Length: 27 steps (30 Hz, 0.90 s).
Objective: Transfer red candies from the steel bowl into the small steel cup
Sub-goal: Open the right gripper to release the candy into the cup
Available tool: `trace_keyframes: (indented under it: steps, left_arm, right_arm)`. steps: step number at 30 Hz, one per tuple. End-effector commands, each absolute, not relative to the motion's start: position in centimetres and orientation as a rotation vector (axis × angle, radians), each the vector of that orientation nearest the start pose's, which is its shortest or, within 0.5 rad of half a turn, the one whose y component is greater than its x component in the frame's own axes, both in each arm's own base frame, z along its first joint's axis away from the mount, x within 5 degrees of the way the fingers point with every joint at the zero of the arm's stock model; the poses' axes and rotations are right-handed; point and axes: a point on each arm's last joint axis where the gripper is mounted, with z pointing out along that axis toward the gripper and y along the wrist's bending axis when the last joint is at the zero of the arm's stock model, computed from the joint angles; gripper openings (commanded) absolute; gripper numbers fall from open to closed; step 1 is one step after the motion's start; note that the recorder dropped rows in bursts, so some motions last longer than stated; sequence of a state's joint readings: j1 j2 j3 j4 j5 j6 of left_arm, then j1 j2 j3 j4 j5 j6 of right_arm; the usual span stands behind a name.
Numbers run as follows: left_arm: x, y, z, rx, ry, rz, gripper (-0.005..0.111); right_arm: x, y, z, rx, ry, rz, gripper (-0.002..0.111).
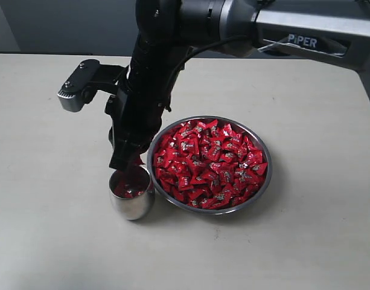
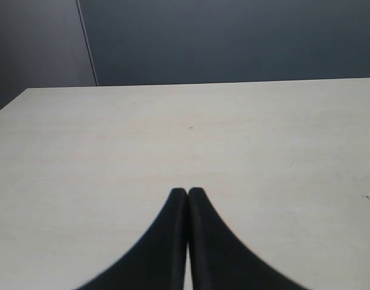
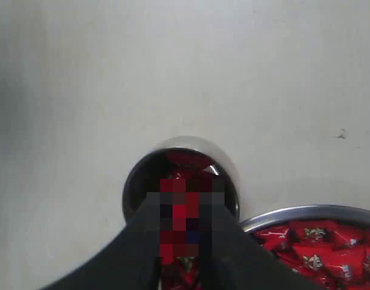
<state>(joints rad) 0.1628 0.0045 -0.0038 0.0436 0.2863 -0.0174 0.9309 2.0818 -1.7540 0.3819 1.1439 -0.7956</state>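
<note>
Where the black right gripper point(image 1: 125, 163) points down, left of centre in the exterior view, its tips stand just above the mouth of the small, rounded, polished steel cup point(image 1: 134, 209). The right wrist view shows the right gripper point(image 3: 185, 202) with its two fingers clamped on a candy point(image 3: 183, 266) in a shiny red wrapper, directly over the cup point(image 3: 186, 142); part of that spot is blurred. A few red candies point(image 1: 130, 188) lie inside the cup. Just to the right of the cup, at the centre of the exterior view, sits the wide, shallow steel bowl point(image 1: 264, 184), heaped with more of the red candies point(image 1: 209, 163); whether the bowl's thin rim point(image 3: 305, 212) touches the cup I cannot tell. The left gripper point(image 2: 187, 192) has its dark fingers pressed together above the pale table point(image 2: 112, 139).
</note>
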Motion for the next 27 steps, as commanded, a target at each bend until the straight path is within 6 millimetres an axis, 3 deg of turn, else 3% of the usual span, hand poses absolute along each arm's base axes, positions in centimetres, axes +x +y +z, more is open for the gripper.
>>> trace_keyframes:
  steps: [1, 7, 14, 20, 27]
  left_arm:
    - [5.4, 1.0, 18.7, -0.137, 1.765, 0.149, 0.000]
    - [5.4, 1.0, 18.7, -0.137, 1.765, 0.149, 0.000]
    - [5.4, 1.0, 18.7, -0.137, 1.765, 0.149, 0.000]
    - [5.4, 1.0, 18.7, -0.137, 1.765, 0.149, 0.000]
    - [5.4, 1.0, 18.7, -0.137, 1.765, 0.149, 0.000]
  right_arm:
    - [23.5, 37.1, 22.8, -2.124, 2.043, 0.577, -0.001]
    - [23.6, 37.2, 22.6, -2.106, 2.056, 0.573, -0.001]
    - [23.9, 37.6, 20.6, -2.120, 2.101, 0.565, -0.001]
    - [23.9, 37.7, 20.5, -2.125, 2.093, 0.554, 0.000]
    - [23.9, 37.6, 20.5, -2.103, 2.130, 0.546, 0.046]
